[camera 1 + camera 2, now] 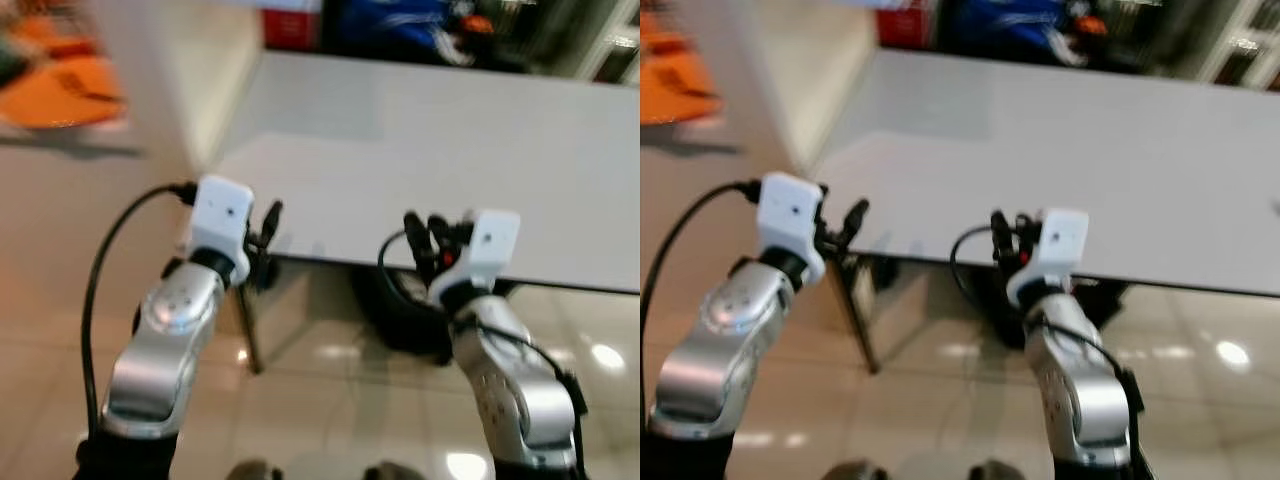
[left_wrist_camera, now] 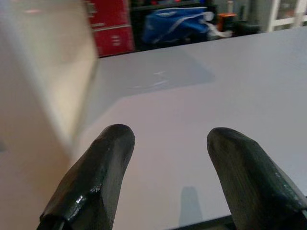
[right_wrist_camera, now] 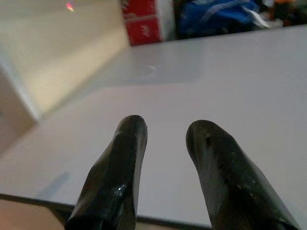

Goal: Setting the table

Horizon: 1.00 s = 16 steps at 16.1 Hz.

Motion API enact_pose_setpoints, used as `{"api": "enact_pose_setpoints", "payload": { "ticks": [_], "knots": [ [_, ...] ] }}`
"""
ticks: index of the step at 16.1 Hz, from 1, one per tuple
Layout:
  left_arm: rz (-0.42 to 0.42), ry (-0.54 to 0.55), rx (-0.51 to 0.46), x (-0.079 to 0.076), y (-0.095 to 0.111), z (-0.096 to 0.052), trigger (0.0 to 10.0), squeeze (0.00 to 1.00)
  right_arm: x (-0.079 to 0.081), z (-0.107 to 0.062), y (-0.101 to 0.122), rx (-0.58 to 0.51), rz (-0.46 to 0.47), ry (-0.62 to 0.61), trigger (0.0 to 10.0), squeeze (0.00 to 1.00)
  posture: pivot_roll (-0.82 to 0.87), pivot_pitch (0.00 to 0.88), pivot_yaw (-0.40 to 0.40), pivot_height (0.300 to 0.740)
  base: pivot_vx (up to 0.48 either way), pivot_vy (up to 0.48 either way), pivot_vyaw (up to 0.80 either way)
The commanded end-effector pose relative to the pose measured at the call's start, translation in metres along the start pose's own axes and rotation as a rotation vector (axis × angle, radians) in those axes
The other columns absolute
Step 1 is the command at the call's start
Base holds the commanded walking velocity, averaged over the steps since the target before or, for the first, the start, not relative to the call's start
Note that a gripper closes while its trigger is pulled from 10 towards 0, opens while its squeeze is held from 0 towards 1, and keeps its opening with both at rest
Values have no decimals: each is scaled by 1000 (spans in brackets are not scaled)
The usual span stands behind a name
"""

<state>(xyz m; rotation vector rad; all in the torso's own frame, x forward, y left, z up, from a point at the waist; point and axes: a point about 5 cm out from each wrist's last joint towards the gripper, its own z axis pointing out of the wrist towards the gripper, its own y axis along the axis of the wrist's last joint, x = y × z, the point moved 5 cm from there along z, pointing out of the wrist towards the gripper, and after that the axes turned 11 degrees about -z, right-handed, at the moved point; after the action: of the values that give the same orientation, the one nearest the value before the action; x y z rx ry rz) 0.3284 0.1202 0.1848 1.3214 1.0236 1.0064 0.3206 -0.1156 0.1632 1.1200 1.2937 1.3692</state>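
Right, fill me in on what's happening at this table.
The robot stands at the near edge of a grey table, both arms raised toward it. The left gripper and the right gripper are open and hold nothing, each poised at the table's near edge. Nothing has been laid out yet on the part of the table in view. Behind the far edge sit a red box and a blue bag. The head views are blurred.
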Motion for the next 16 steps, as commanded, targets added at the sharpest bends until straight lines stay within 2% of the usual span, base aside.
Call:
{"api": "enact_pose_setpoints", "payload": {
  "ticks": [1, 8, 15, 16],
  "knots": [
    [-8, -26, -7, -10, 2, 2, 10000, 0, -11, 0, -2, 7, -18, -33, 10000, 0, 65, 70, -31, 740, 0, 480, 0],
    [-24, -47, -17, -18, 0, 5, 10000, 0, -18, -4, -1, 2, -44, -61, 10000, 0, 29, 68, -20, 740, 0, 480, 0],
    [-7, -14, -30, -10, 3, 2, 10000, 0, -11, 1, -1, 0, -39, -31, 10000, 0, 46, 44, -45, 740, 0, 480, 0],
    [-29, -3, -34, -10, 3, 2, 10000, 0, -12, 0, -1, 1, -36, -32, 10000, 0, 44, 42, -46, 740, 0, 480, 0]
  ]
}}
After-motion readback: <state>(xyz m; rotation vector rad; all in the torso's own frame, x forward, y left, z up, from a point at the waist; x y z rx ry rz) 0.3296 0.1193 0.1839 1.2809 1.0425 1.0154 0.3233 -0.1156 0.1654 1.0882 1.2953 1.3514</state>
